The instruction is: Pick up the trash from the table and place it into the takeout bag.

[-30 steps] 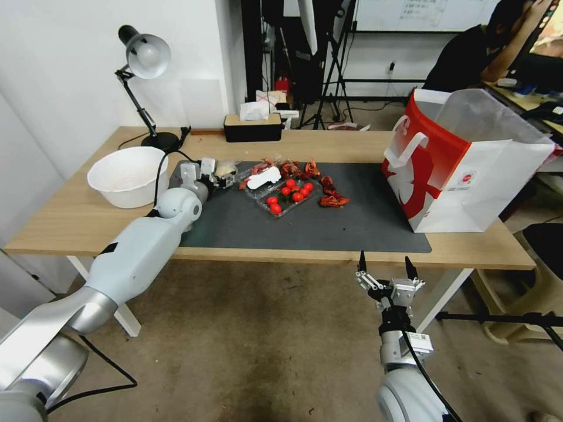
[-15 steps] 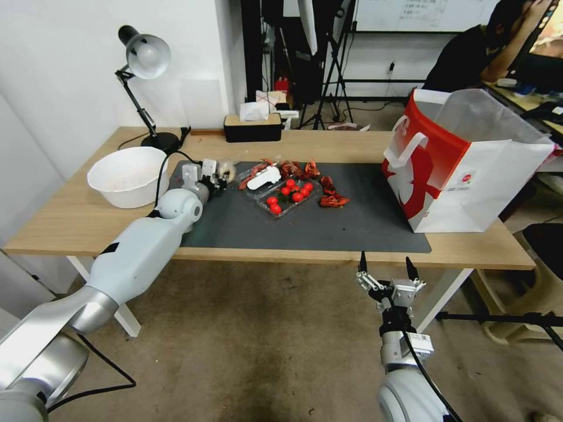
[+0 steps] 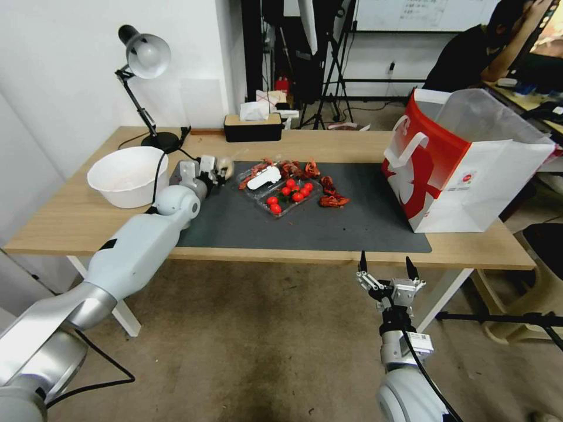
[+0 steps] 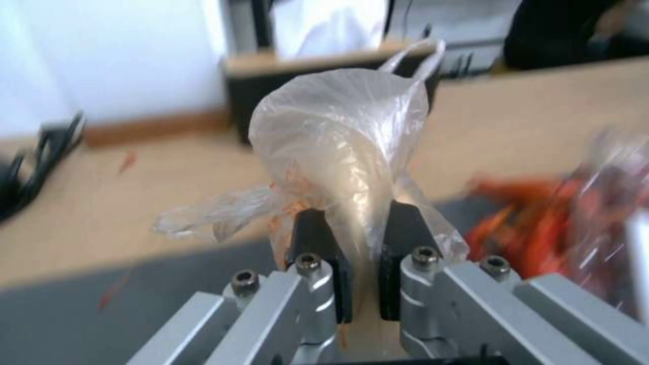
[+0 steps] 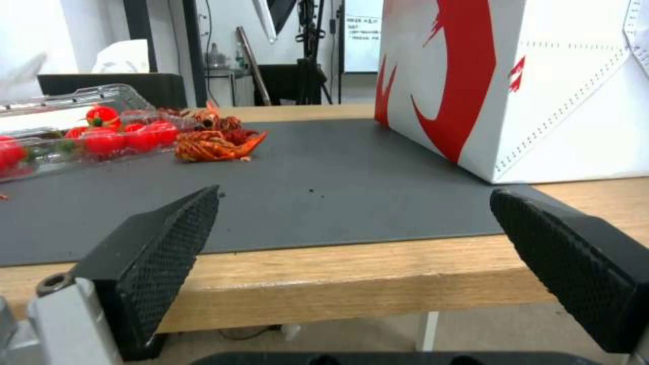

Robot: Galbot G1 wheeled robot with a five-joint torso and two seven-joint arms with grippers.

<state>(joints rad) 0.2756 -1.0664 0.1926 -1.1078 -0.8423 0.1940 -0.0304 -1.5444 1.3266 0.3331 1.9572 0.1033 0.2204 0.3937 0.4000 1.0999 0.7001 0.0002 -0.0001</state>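
My left gripper [image 3: 217, 173] is over the dark mat's [image 3: 328, 225] far left corner, shut on a crumpled clear plastic bag [image 3: 226, 168] with something pale inside. In the left wrist view the bag [image 4: 338, 137] stands up from between the gripper's [image 4: 355, 218] black pads. At the mat's middle lie more trash: red crayfish shells [image 3: 333, 200], a clear tray of cherry tomatoes [image 3: 287, 196] and a white piece [image 3: 264, 177]. The takeout bag [image 3: 463, 170], red and white, stands open at the right end of the table [image 3: 70, 223]. My right gripper [image 3: 384, 265] hangs open just in front of the table's front edge.
A white bowl [image 3: 126, 176] sits left of my left arm, with a desk lamp [image 3: 143, 55] behind it. A black tissue box [image 3: 253, 126] stands at the back edge. The right wrist view faces the shells [image 5: 213, 144] and the takeout bag [image 5: 541, 76].
My left arm has lifted slightly, carrying the plastic bag with it. The right arm has not moved.
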